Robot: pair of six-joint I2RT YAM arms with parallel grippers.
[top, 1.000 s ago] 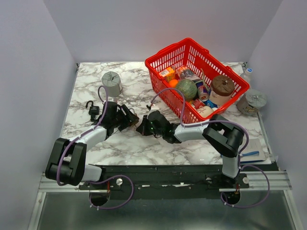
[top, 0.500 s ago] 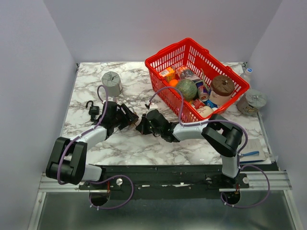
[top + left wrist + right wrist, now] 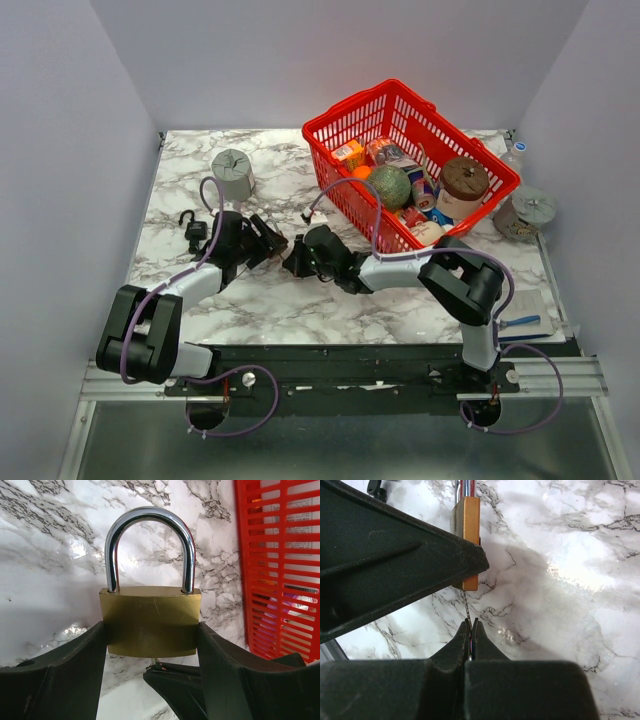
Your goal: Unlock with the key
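My left gripper is shut on the brass padlock and holds its body by both sides above the marble table. The steel shackle points away from the camera, with both legs seated in the body. The key shows only as a thin silver blade running from my right gripper up into the underside of the padlock. That gripper is shut on the key's head, which is hidden between the fingers. In the top view the two grippers, left and right, meet tip to tip mid-table.
A black padlock lies left of the left arm. A grey cylinder stands at the back left. A red basket full of groceries sits at the back right, close to the grippers. Another grey cylinder stands at the far right.
The right gripper has crept slightly up and left toward the padlock. The left gripper keeps its hold and has hardly moved.
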